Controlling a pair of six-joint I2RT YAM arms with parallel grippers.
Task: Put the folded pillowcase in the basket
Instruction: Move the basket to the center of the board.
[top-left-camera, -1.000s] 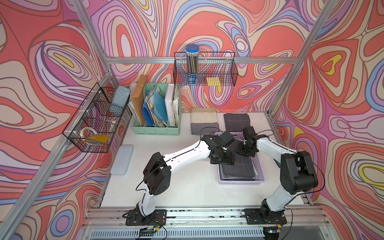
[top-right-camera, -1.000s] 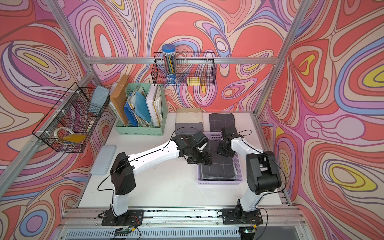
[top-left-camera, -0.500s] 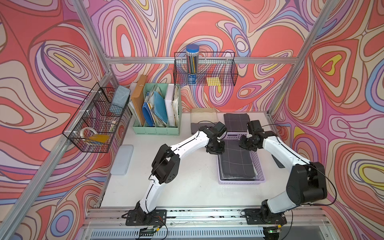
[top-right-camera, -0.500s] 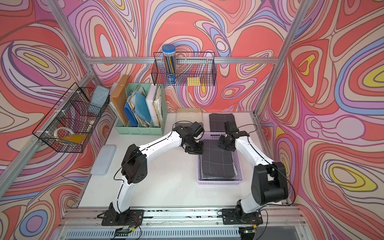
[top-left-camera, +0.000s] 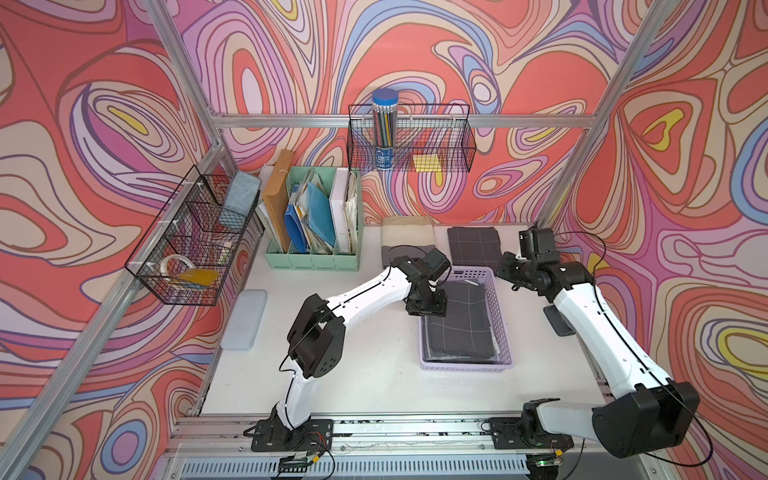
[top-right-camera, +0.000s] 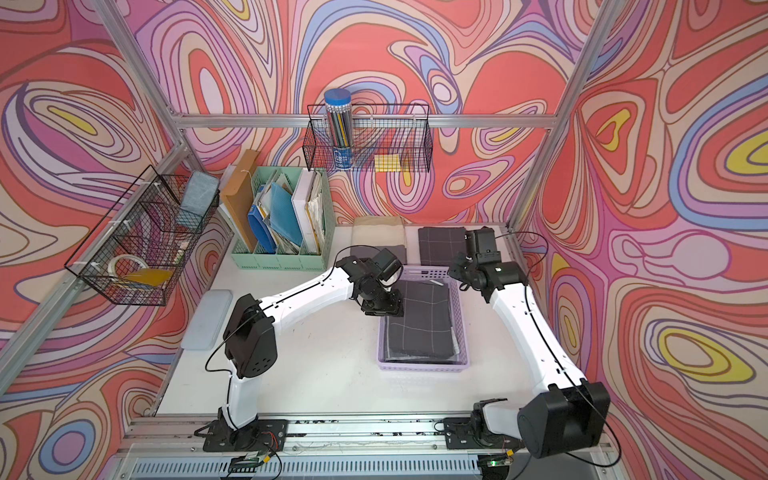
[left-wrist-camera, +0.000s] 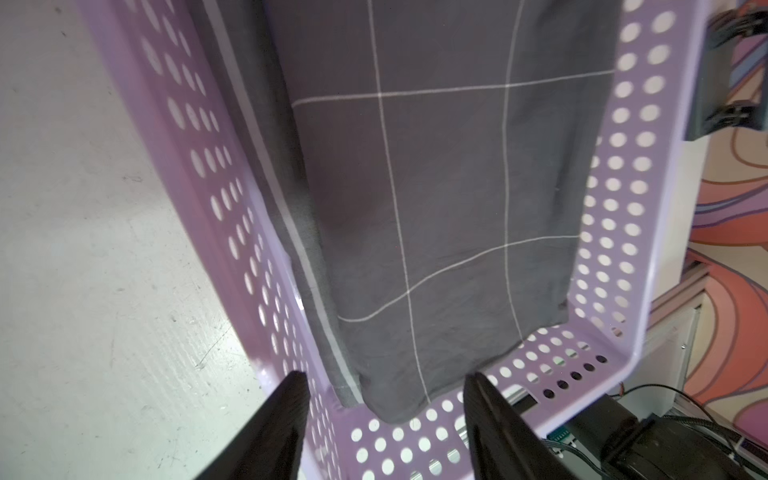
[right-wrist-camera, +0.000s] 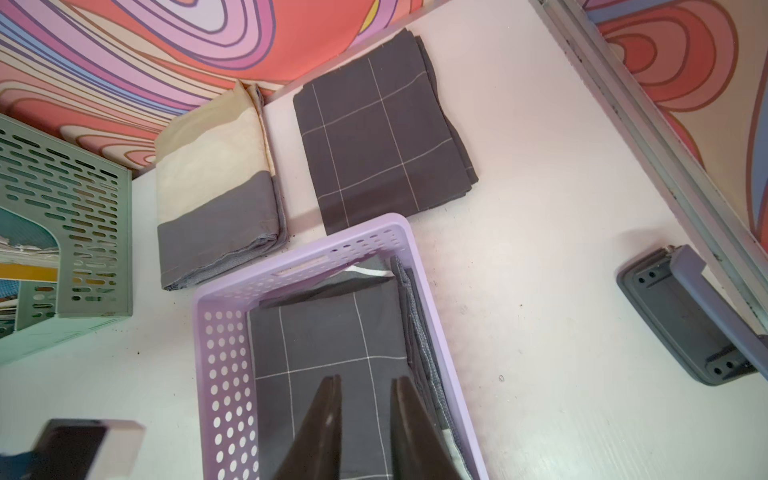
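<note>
The lavender perforated basket (top-left-camera: 505, 332) (top-right-camera: 463, 328) (left-wrist-camera: 216, 174) (right-wrist-camera: 224, 353) stands right of the table's middle. A folded pillowcase (top-left-camera: 457, 324) (top-right-camera: 419, 320) (left-wrist-camera: 436, 187) (right-wrist-camera: 324, 340), dark grey with a white grid, lies flat inside it. My left gripper (top-left-camera: 428, 309) (top-right-camera: 384, 309) (left-wrist-camera: 385, 376) hangs over the basket's left rim, open, with nothing between its fingers. Beside the basket's far right corner my right gripper (top-left-camera: 505, 272) (top-right-camera: 457, 270) (right-wrist-camera: 368, 379) is raised, its jaws a little apart and empty.
Behind the basket lie another grey grid pillowcase (top-left-camera: 473, 245) (right-wrist-camera: 382, 137) and a beige-and-grey one (top-left-camera: 407, 235) (right-wrist-camera: 216, 178). A green file organiser (top-left-camera: 311, 224) stands at the back left. Black wire baskets (top-left-camera: 409, 141) (top-left-camera: 195, 241) hang on the walls. A pale case (top-left-camera: 245, 318) and a grey device (right-wrist-camera: 681, 316) lie on the table.
Both grippers have come away from the pillowcase in the basket. The left one pulled back to the left rim, still open. The right one lifted off toward the back right with jaws parted.
</note>
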